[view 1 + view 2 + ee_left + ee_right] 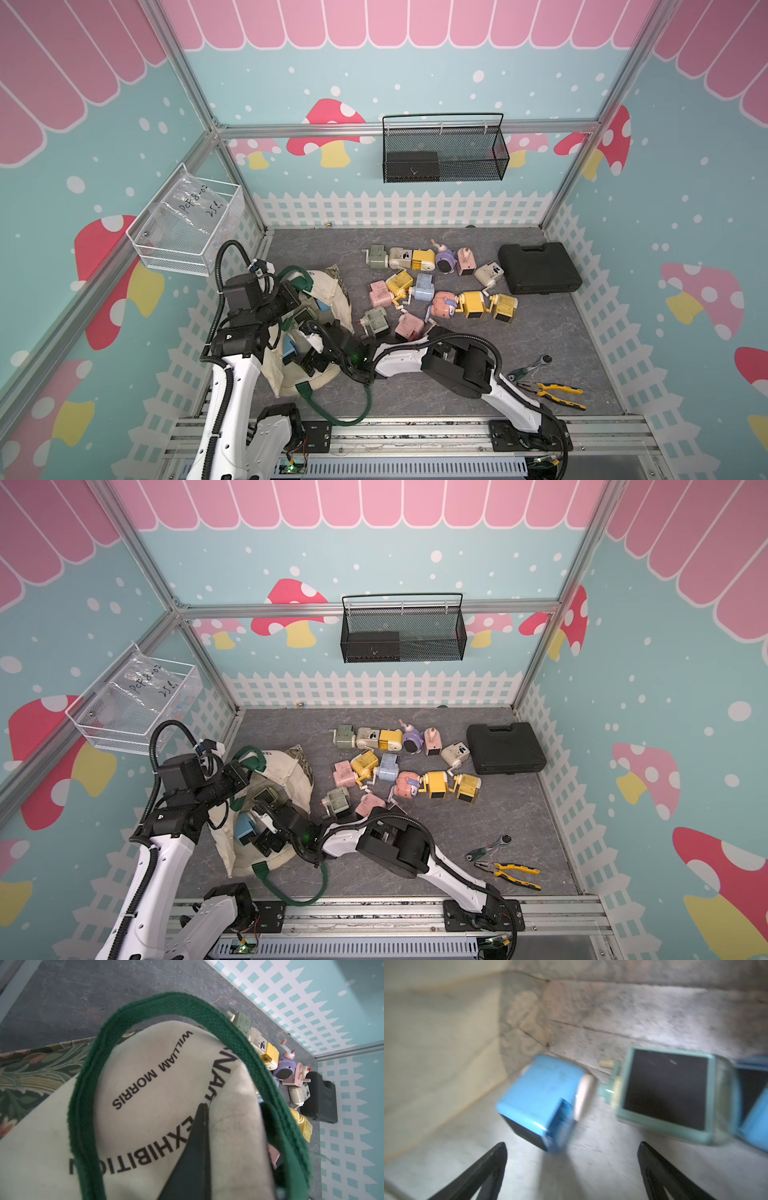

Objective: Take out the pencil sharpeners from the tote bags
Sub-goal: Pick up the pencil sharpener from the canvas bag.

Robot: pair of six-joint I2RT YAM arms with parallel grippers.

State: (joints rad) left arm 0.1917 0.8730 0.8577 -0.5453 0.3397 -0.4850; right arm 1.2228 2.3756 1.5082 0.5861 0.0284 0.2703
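The tote bag (332, 291) lies on the near left part of the gray table (540, 353), with its mouth held open. It is cream cloth with black letters and dark green straps. One green strap (166, 1003) loops up at the far side, and another green strap (332, 415) trails toward the near edge of the table.

The left gripper (203, 1106) has its two fingers pressed together on the cream cloth of the bag, at the bag's far rim.

The right gripper (572, 1145) reaches in from the right and is down inside the bag. Its two black fingers (494, 1159) stand wide apart and hold nothing. The right wrist view is blurry. Just past the fingers a blue pencil sharpener (542, 1101) lies on the bag's bottom. Beside it is a pale green pencil sharpener (670, 1095) with a dark face, and part of one more blue sharpener (756, 1126) shows at the edge.

Many more pencil sharpeners (424, 286) lie out on the table in a loose bunch, to the right of the bag and further back. They are pink, yellow, blue, green, cream and purple.

A black plastic case (538, 268) sits at the far right, just beside the bunch. Yellow-handled pliers (557, 392) and a small ratchet wrench (532, 365) lie at the near right.
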